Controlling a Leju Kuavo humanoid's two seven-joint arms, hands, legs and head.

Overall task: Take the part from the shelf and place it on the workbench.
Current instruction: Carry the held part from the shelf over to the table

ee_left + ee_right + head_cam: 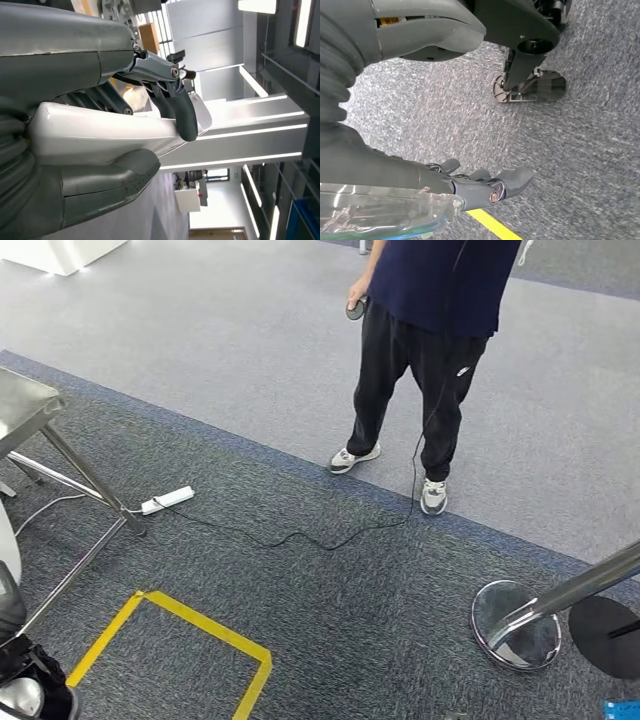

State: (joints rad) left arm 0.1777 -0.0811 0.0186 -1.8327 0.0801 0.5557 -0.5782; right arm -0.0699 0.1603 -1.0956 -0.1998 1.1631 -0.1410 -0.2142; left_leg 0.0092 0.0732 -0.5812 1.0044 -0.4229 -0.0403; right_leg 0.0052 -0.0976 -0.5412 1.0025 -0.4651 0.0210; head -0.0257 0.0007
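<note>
Currently, I read the left hand as gripping the part, a glossy white-silver piece. It sits between the thick grey thumb on one side and the darker fingers on the other. One fingertip curls over the part's far end. The part is held clear of any surface, with ceiling lights and a white beam behind it.

The right hand hangs over the grey carpet. Its thumb and its fingers stand wide apart, and only carpet shows between them. A clear glossy piece lies along the outer side of the fingers; I cannot tell what it is or whether it touches them. A strip of yellow tape runs on the carpet just beyond the fingertips.

From the head view I look down at the floor. A person in dark clothes stands on the lighter carpet, holding a small round controller. A black cable runs across the dark carpet to a white power strip, near the legs of a steel table. A chrome post base stands at the right.
</note>
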